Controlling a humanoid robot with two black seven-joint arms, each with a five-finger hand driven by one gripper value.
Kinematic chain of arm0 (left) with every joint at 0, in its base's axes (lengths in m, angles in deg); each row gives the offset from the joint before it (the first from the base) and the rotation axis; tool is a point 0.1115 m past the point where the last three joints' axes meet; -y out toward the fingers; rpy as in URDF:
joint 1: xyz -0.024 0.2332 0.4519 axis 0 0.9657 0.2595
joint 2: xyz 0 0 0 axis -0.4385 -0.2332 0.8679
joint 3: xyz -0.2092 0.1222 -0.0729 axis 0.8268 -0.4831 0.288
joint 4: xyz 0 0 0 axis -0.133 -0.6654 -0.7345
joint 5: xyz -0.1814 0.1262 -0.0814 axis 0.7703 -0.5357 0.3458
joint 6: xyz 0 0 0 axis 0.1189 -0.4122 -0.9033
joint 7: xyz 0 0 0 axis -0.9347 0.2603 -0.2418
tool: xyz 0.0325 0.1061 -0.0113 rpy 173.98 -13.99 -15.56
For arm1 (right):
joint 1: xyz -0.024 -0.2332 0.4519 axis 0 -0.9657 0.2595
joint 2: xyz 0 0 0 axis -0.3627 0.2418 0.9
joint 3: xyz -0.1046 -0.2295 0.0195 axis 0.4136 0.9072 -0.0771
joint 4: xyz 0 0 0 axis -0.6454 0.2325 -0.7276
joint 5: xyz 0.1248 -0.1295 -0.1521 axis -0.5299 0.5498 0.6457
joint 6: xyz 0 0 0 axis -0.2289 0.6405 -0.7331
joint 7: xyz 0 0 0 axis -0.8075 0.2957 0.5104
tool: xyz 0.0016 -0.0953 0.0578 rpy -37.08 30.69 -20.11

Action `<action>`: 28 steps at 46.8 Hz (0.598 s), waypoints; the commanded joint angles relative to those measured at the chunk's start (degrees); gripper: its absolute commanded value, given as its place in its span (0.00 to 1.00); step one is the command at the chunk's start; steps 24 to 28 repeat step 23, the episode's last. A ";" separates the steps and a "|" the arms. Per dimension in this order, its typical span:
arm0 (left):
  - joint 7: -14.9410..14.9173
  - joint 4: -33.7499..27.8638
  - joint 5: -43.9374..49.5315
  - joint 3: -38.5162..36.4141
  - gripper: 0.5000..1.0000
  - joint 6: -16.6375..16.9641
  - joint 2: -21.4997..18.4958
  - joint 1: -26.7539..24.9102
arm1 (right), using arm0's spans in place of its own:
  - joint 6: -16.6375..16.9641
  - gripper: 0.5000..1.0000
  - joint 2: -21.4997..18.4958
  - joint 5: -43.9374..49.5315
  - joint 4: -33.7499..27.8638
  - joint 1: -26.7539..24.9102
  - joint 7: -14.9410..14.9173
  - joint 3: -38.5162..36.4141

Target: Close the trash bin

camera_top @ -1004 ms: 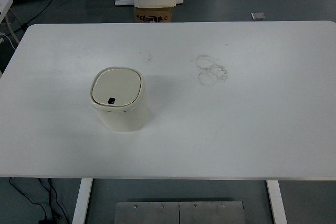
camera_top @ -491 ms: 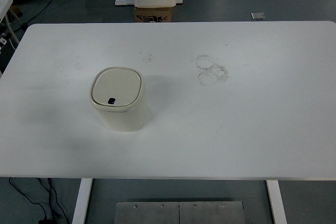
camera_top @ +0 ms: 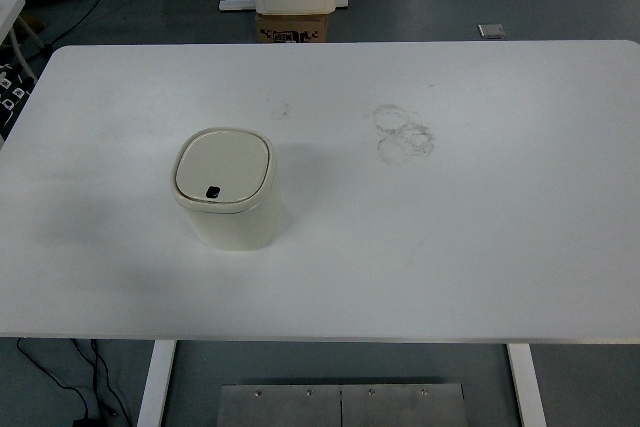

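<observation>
While lid lies flat and shut, cream trash bin (camera_top: 225, 189) upright on white bench (camera_top: 450, 237), left of center, faint ring marks (camera_top: 403, 132) well apart to its right, only left hand in view.

We see a cream trash bin (camera_top: 226, 190) upright on the white table (camera_top: 480, 237), lid (camera_top: 222, 166) shut flat, faint ring stains (camera_top: 403, 133) well apart to its right.

1. The trash bin (camera_top: 226, 190) is set on the counter (camera_top: 480, 247), left of centre.
2. Ring marks (camera_top: 402, 133) are found right of the bin, nearer the far edge.
3. A box (camera_top: 292, 27) is seen behind the far edge.
</observation>
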 commanded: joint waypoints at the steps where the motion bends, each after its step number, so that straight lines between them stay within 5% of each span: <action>1: 0.00 -0.01 -0.07 0.00 1.00 -0.03 -0.15 -0.03 | 0.00 0.98 0.00 0.00 0.00 -0.01 0.00 0.00; 28: 0.00 -0.01 -0.07 0.00 1.00 -0.03 -0.15 0.14 | 0.00 0.98 0.00 0.53 0.00 0.43 -0.35 0.17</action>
